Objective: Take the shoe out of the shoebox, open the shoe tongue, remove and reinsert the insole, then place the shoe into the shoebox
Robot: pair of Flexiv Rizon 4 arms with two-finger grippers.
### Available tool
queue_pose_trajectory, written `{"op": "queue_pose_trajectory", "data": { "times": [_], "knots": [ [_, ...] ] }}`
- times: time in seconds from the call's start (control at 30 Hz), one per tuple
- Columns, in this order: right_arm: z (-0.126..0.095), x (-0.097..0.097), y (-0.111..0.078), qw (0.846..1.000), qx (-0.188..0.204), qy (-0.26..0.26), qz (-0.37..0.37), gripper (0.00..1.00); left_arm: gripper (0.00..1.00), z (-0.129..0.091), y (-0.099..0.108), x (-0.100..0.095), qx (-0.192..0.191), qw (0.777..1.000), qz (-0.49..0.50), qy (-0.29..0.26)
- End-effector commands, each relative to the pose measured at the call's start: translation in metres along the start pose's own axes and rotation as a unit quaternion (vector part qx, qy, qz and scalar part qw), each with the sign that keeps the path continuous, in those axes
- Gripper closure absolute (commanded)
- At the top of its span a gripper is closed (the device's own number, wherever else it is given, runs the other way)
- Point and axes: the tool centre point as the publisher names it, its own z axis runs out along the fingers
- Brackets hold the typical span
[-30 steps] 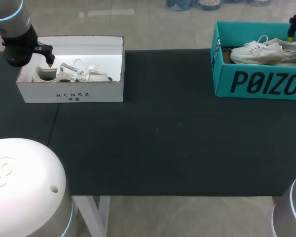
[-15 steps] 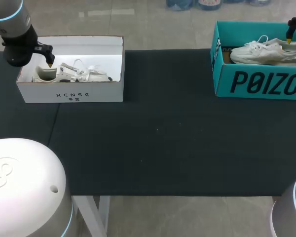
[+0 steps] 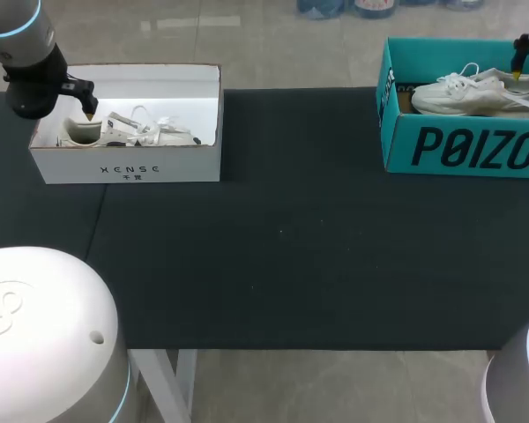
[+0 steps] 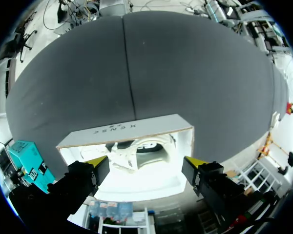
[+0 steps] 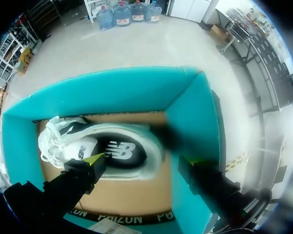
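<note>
Head view: left hand over white shoebox, right hand over teal shoebox. Left wrist view: left hand open, empty, white shoe below, long axis finger to finger. Right wrist view: right hand open, above sneaker heel end.

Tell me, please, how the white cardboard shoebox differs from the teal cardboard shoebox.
The white cardboard shoebox stands at the far left of the dark table, the teal cardboard shoebox at its far right. The white shoebox's front bears small dark print, the teal shoebox's large print. Both stand open, one white sneaker in each: the left sneaker, the right sneaker.
</note>
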Motion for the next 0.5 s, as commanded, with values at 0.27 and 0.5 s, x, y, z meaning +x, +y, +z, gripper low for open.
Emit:
{"op": "queue_pose_trajectory", "data": {
  "times": [0.27,0.5],
  "knots": [
    [0.0132,-0.0013,0.0069,1.000,0.017,-0.001,0.000,0.00,0.00,0.0004,-0.0005,0.0002,-0.001,1.000,0.000,0.000],
    [0.0156,-0.0017,0.0076,1.000,0.015,-0.003,0.001,0.00,0.00,0.0004,-0.0005,0.0002,-0.001,1.000,0.000,0.000]
  ]
}}
